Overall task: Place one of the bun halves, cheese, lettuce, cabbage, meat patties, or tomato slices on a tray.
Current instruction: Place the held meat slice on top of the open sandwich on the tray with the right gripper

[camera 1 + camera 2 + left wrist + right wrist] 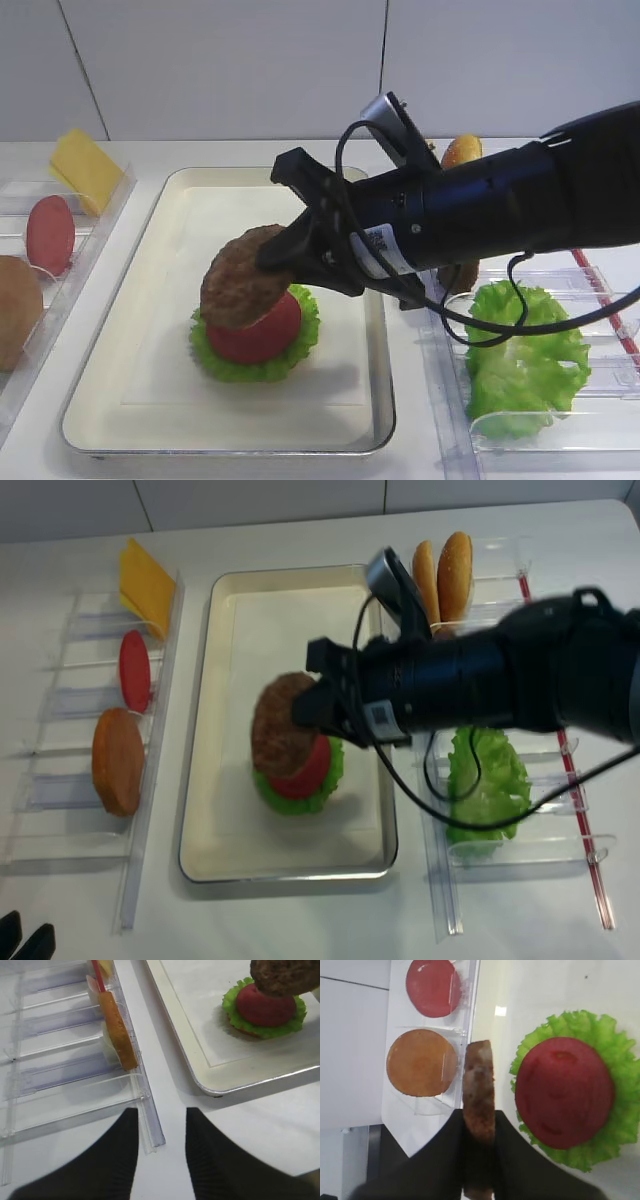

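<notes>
One meat patty (pixel 243 277) | dark-brown, grainy, tilted | clamped by right hand (pixel 290 245)

Bright, even overhead light fills every view, washing the white table (pixel 420 440) nearly featureless. Shadows are soft and short: a pale one lies on the tray (pixel 230 400) liner just beside the lettuce (pixel 250 365). In the right wrist view a small glare spot shines on the liner, and the clear rack (pixel 432 1040) catches white reflections; the gripper fingers (pixel 430 1170) at the bottom are blurred. The realsense high view is softer and slightly smeared. The left wrist view's dark fingers (pixel 110 1160) are out of focus.
</notes>
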`<state>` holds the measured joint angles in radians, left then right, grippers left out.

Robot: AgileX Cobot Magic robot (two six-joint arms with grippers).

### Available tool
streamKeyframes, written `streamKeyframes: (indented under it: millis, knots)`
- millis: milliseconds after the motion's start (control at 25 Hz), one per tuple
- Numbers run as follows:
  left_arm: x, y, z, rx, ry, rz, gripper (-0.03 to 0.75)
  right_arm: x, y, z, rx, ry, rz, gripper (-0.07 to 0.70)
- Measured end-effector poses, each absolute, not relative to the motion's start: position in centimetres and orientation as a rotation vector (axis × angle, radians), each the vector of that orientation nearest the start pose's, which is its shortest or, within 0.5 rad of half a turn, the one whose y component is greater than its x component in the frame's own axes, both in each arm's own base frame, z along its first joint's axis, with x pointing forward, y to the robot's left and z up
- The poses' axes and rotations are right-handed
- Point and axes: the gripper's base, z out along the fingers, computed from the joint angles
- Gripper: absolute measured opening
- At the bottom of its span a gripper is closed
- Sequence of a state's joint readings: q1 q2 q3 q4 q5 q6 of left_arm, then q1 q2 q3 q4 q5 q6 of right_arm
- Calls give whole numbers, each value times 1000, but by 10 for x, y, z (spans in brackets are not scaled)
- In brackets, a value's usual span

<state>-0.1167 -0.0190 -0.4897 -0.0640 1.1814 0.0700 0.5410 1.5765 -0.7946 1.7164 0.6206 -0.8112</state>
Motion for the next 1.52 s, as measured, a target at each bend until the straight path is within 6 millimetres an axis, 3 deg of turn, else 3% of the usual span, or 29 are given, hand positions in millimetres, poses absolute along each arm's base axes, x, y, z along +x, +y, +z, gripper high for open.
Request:
streamKeyframes:
  millis: [280,640,1040,1320,1520]
  knots:
    - [-13,-4,265,209,2146,-105,224,241,201,213,145,2452,1372,130]
    - [-13,-4,265,209,2146,-105,224,243,209,185,123,2549,1413,129]
    - [-13,-4,265,209,2146,-105,224,254,211,198,98,2490,1428,129]
    - [-13,-4,265,209,2146,-105,224,259,215,183,114,2534,1437,129]
    - [-13,-4,265,209,2146,-105,224,264,219,186,98,2521,1465,129]
